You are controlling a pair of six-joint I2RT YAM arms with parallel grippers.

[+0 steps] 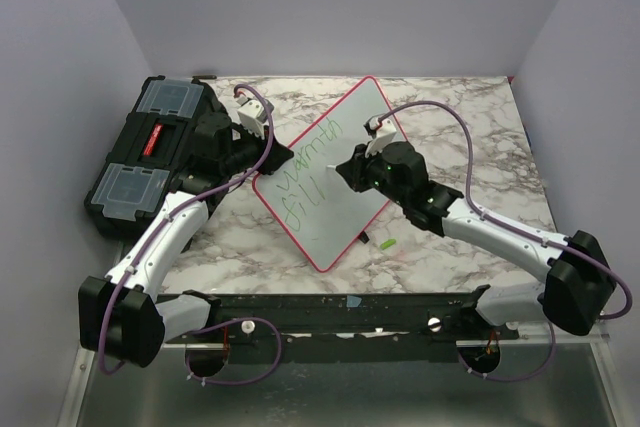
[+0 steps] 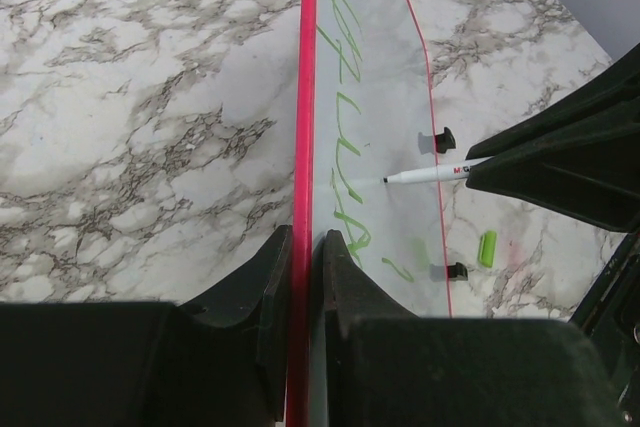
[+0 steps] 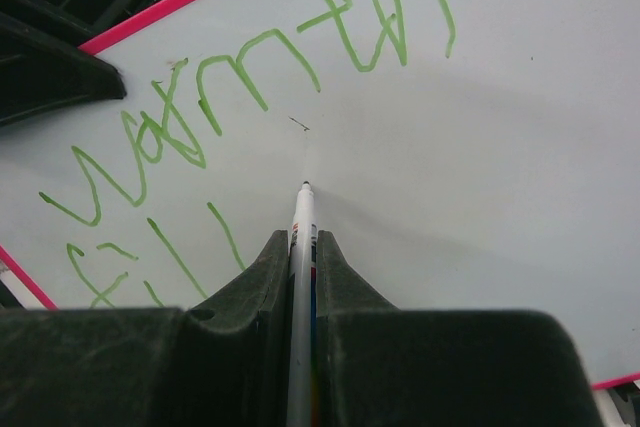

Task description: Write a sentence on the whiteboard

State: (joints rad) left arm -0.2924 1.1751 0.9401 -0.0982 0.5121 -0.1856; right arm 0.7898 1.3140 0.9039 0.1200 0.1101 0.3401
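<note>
The whiteboard (image 1: 345, 212) (image 2: 390, 97) (image 3: 500, 147), white with a red-pink rim, lies turned like a diamond on the marble table. My left gripper (image 1: 258, 169) (image 2: 305, 237) is shut on its rim at the left corner. My right gripper (image 1: 350, 169) (image 3: 303, 242) is shut on a white marker (image 2: 430, 174) (image 3: 302, 217). The marker's tip is at or just above the board, below "warmth" and right of the second line. The sentence (image 1: 308, 162) (image 2: 345, 127) (image 3: 250, 67) is green handwriting: "warmth", and under it the strokes "fill".
A black toolbox (image 1: 150, 157) with clear lid compartments stands at the back left, right behind my left gripper. A green marker cap (image 1: 387, 243) (image 2: 487, 248) lies on the table off the board's near right edge. Grey walls close in three sides.
</note>
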